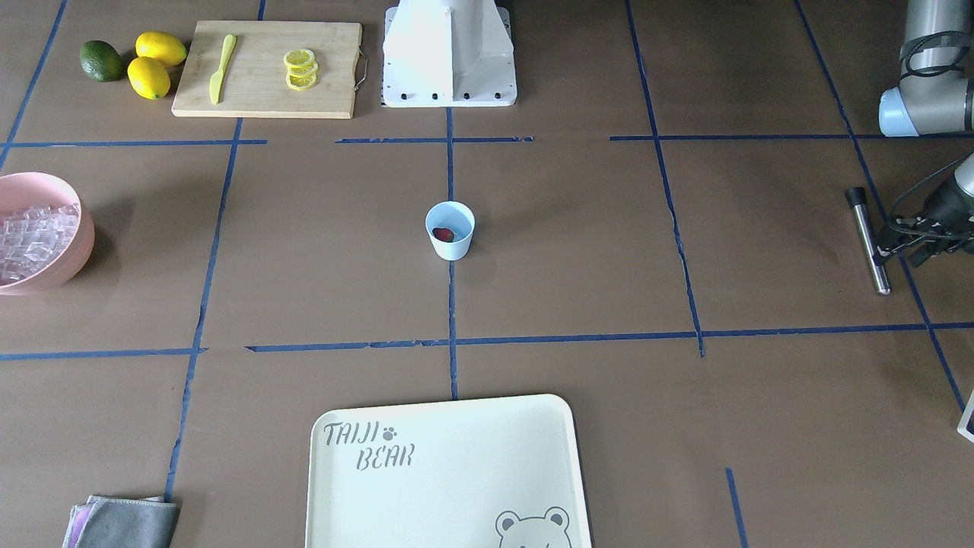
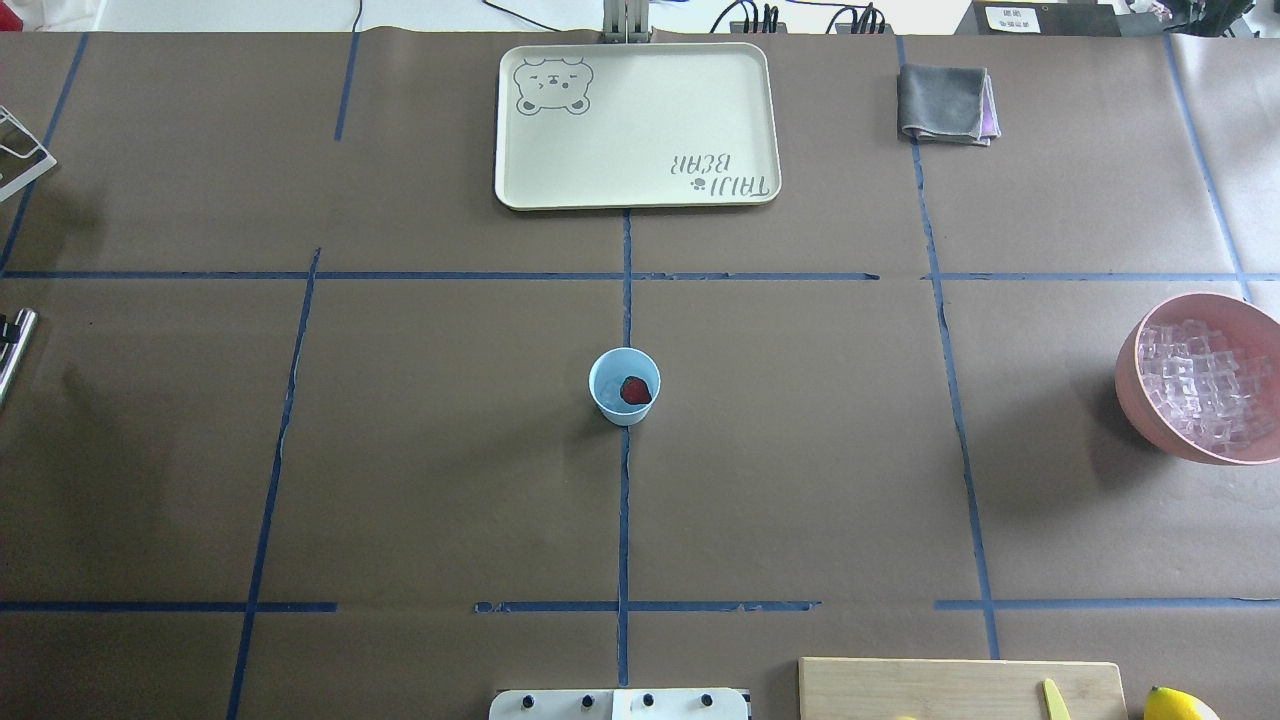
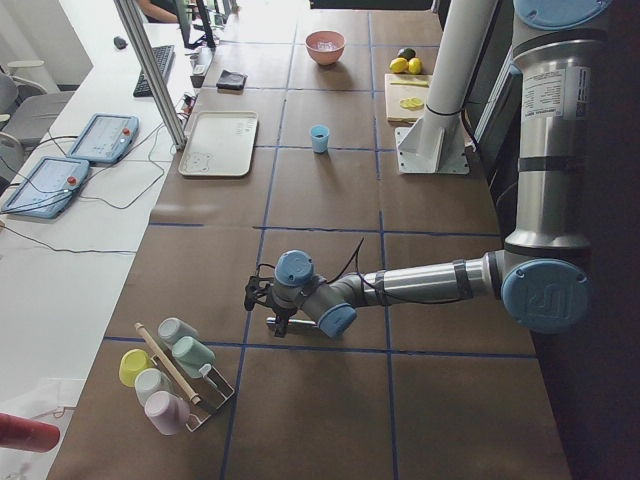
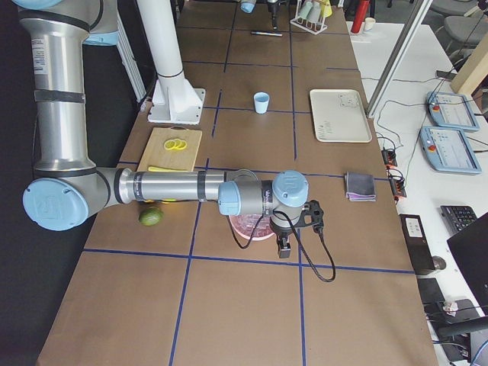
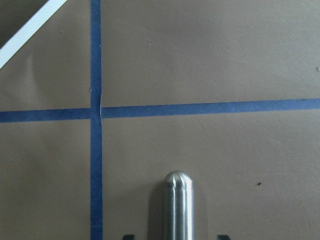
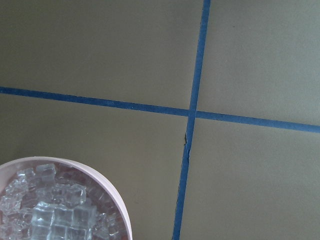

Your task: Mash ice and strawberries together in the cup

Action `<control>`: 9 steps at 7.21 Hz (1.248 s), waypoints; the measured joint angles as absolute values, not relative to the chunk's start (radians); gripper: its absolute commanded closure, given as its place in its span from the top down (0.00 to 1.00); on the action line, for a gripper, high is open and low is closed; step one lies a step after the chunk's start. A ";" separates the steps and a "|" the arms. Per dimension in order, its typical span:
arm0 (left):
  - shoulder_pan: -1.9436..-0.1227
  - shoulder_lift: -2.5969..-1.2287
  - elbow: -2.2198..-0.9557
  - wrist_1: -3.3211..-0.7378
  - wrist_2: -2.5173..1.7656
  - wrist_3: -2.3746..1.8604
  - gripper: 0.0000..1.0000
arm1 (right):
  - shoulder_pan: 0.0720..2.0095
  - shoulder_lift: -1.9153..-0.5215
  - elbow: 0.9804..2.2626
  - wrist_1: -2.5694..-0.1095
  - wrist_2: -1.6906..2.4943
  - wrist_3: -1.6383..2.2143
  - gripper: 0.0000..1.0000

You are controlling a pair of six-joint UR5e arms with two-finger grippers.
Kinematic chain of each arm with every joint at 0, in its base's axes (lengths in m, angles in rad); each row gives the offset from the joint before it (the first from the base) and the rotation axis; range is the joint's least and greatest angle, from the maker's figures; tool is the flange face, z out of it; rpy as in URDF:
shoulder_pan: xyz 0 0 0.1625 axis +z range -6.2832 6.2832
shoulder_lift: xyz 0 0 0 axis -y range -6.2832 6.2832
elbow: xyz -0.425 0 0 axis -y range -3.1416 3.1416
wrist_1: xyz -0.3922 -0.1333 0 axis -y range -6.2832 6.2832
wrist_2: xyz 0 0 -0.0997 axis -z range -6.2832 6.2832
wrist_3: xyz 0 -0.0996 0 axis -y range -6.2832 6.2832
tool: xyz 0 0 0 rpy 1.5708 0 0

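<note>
The light blue cup [image 1: 450, 230] stands upright at the table's middle with one red strawberry [image 2: 635, 390] inside it. The ice [image 2: 1205, 385] is piled in a pink bowl [image 1: 80, 236] at the robot's right end of the table. A metal muddler rod [image 1: 867, 240] lies flat at the left end. My left gripper [image 5: 174, 237] is open just over it, one finger on each side of the rod and not touching it. My right gripper [image 4: 286, 248] hangs over the near edge of the pink bowl; it is fully open.
A cream tray [image 2: 640, 190] lies at the far side, with a folded grey cloth [image 2: 945, 103] beside it. A cutting board [image 1: 266, 68] holds lemon slices and a yellow knife, with lemons [image 1: 156, 61] and an avocado [image 1: 101, 61] next to it. A cup rack [image 3: 170, 375] stands near the left gripper.
</note>
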State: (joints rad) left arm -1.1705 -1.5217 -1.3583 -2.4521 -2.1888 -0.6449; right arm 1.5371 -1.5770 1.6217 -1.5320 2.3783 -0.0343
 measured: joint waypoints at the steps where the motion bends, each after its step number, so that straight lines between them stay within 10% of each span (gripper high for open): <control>1: -1.171 -1.522 -1.359 -2.451 -2.187 -0.644 1.00 | 1.537 -1.577 1.622 -1.531 2.376 -0.034 1.00; 9: -1.365 -1.530 -1.439 -2.158 -2.355 -0.244 1.00 | 1.538 -1.577 1.622 -1.529 2.375 -0.035 1.00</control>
State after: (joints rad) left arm -1.3651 -1.5303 -1.4393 -2.1580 -2.3549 -0.2436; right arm 1.5384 -1.5769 1.6216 -1.5294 2.3749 -0.0351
